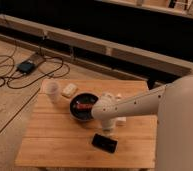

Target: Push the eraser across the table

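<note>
Bowl (73, 111), red bits (83, 106) inside — gripper (108, 128) beside

Black eraser (104, 143) — pale plank-grained table (55, 136)

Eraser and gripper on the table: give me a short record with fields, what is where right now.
table: light wooden top
eraser: flat black block, lying near the front edge, right of the middle
gripper: shut, pointing down just behind the eraser, between it and the bowl; contact cannot be told
black bowl: around the table's middle, something red inside
cup: pale, translucent, back left part of the table
cream block: just right of the cup, apart from the bowl
</note>
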Robot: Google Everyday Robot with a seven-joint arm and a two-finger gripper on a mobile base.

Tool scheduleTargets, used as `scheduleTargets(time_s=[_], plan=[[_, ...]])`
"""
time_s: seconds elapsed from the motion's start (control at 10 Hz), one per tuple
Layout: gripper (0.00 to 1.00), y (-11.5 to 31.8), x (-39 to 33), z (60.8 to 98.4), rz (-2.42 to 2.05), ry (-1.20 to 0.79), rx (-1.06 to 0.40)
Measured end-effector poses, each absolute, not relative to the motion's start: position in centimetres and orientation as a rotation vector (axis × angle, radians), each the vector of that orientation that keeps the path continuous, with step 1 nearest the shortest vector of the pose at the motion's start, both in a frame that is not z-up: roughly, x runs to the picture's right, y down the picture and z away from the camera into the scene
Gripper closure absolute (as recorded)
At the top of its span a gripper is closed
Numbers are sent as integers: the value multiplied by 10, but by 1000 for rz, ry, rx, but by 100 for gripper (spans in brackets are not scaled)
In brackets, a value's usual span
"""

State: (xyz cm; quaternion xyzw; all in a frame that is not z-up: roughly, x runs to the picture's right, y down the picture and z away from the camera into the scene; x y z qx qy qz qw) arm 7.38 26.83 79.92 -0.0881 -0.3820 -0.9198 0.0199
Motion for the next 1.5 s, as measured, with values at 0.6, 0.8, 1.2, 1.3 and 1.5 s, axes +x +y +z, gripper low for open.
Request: scheduleTargets(time_s=[0.6,0.8,1.2,1.3,1.5], plan=[[85,272,47,780,-2890,-1302,-117],[85,253,57,782,-2896,-1248,-108],[85,241,66,781,-2901,-1212,-103],[85,241,66,781,-2901,-1212,-103],[85,241,66,781,-2901,-1212,-103]])
